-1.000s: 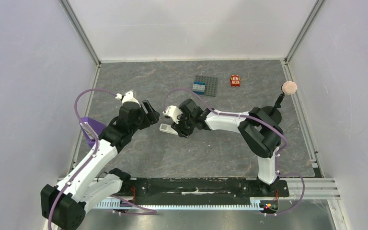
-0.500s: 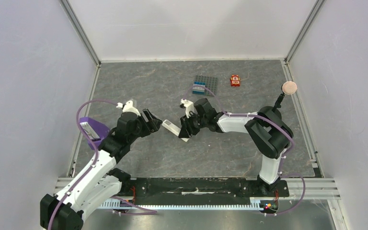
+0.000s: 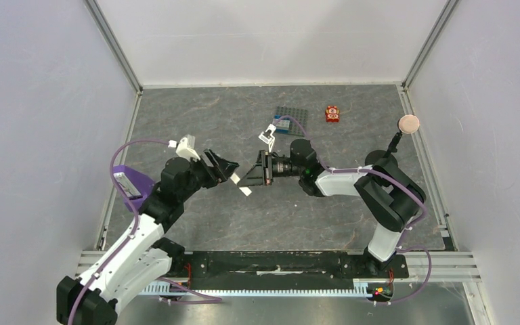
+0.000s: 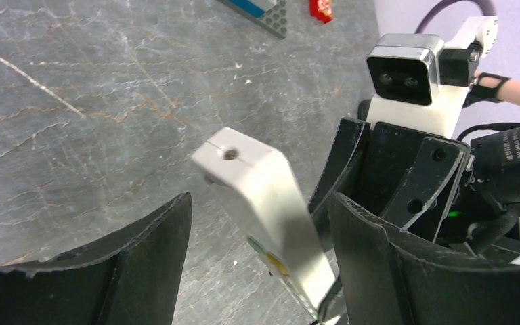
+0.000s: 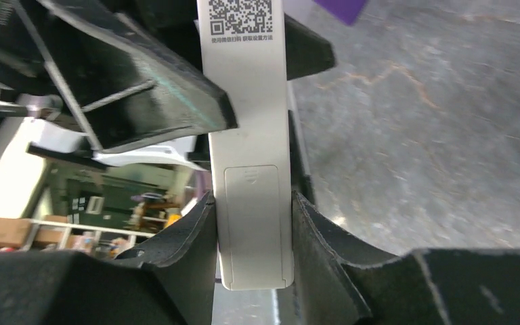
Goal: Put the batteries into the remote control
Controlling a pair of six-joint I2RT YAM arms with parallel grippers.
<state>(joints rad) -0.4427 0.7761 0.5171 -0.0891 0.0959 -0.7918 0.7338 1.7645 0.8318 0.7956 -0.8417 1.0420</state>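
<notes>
The remote control (image 3: 239, 184) is a slim white bar held off the table between the two grippers. My right gripper (image 3: 252, 177) is shut on its lower end (image 5: 252, 223), where a closed cover plate shows on the back, below a QR label (image 5: 240, 17). My left gripper (image 3: 227, 169) is open, its jaws standing either side of the remote's other end (image 4: 257, 196). There is a clear gap to the left finger (image 4: 145, 261), and the right finger (image 4: 379, 264) is close beside the remote. The batteries are not in view.
A grey baseplate with blue bricks (image 3: 290, 120) and a small red toy (image 3: 332, 114) lie at the back. A purple object (image 3: 133, 181) sits at the left edge. A pink disc on a stalk (image 3: 409, 123) stands at the right.
My right gripper has lifted the remote off the table and turned it toward the left arm. My left gripper has moved right and now straddles the remote's free end.
</notes>
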